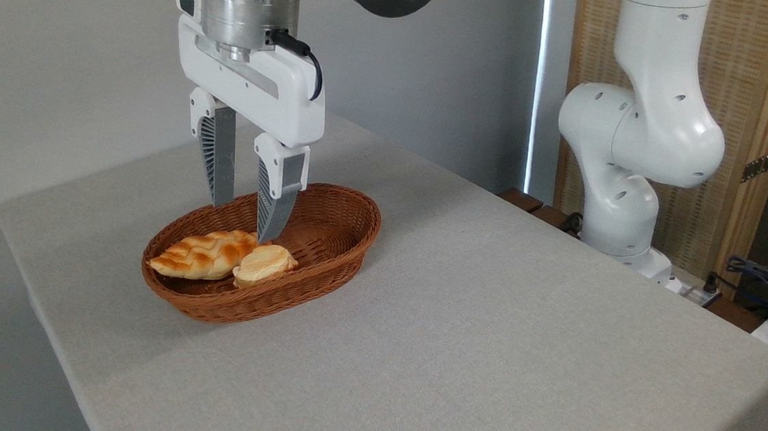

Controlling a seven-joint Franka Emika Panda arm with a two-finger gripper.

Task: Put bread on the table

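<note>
Golden-orange and browned along its braided ridges, the bread lies inside the wicker basket, toward the basket's left end, with its right end touching or just under the small pale roll. The basket stands on the grey cloth worktop in its left half, nearer the left edge than the right. The end effector hangs above the basket with its fingers spread and nothing between them; the fingertips sit well above the rim, over the right end of the loaf and behind the roll. Judged by appearance, the loaf is light and fairly rigid, with a glossy surface that may slip under smooth pads; whether it is real or a replica cannot be told. The recommended hold is across the narrow width at mid-length, where the braid is thickest and the ridges give purchase; the pointed ends are poor grip points. The roll stands close to the loaf and may be nudged or lifted along with the loaf. The basket wall requires a vertical lift before any sideways travel. Open cloth lies to the right and toward the near edge of the worktop, well clear of the robot base at the far right corner.
</note>
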